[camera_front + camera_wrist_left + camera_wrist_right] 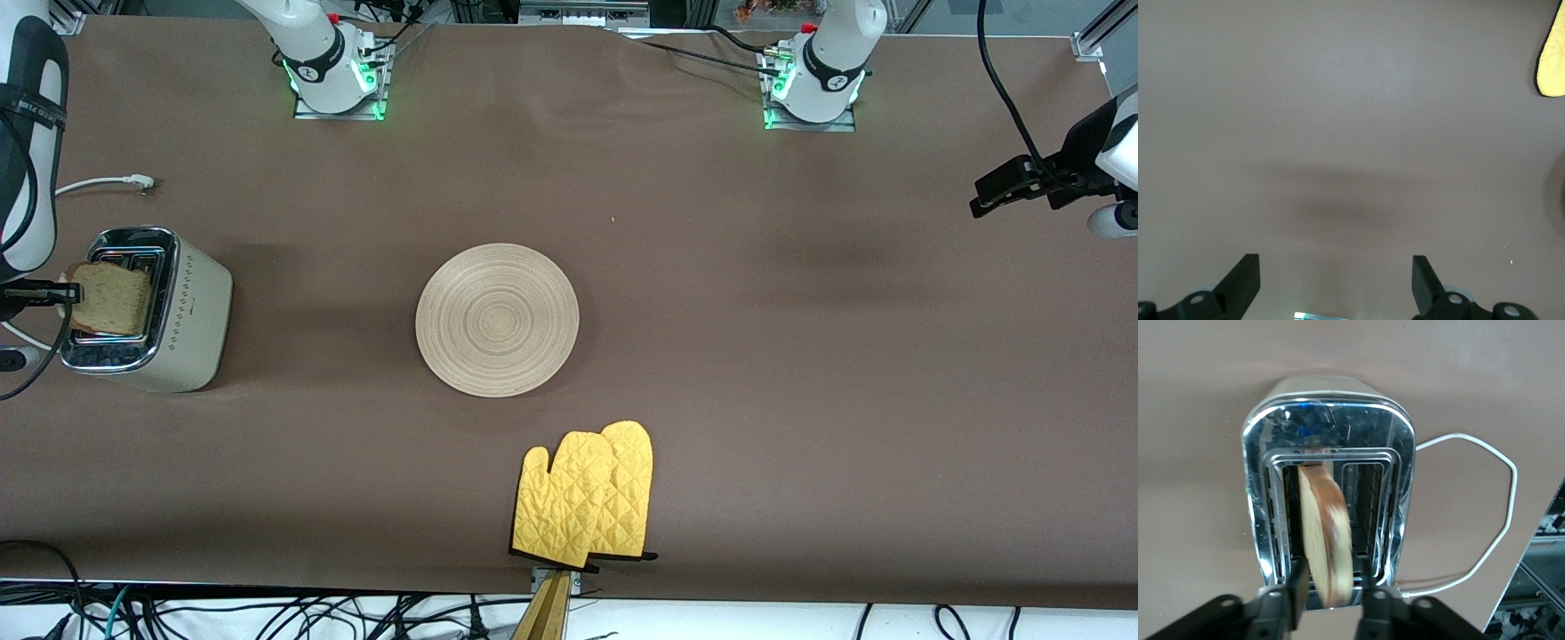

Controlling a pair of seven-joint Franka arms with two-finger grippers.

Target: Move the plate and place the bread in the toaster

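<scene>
1. We see the plate (497, 319), a large round disc of pale wood with ring grooves, lying flat on the table's middle with nothing on it.
2. The bread (111, 298), a tan speckled slice with darker crust, stands on edge, partly down in one slot of the toaster.
3. The toaster (191, 316), cream with a chrome top, stands upright at the right arm's end of the table.

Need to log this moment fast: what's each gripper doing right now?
Left gripper: open, empty, over bare table.
Right gripper: fingers astride the bread over the toaster slot; grip cannot be told.
</scene>
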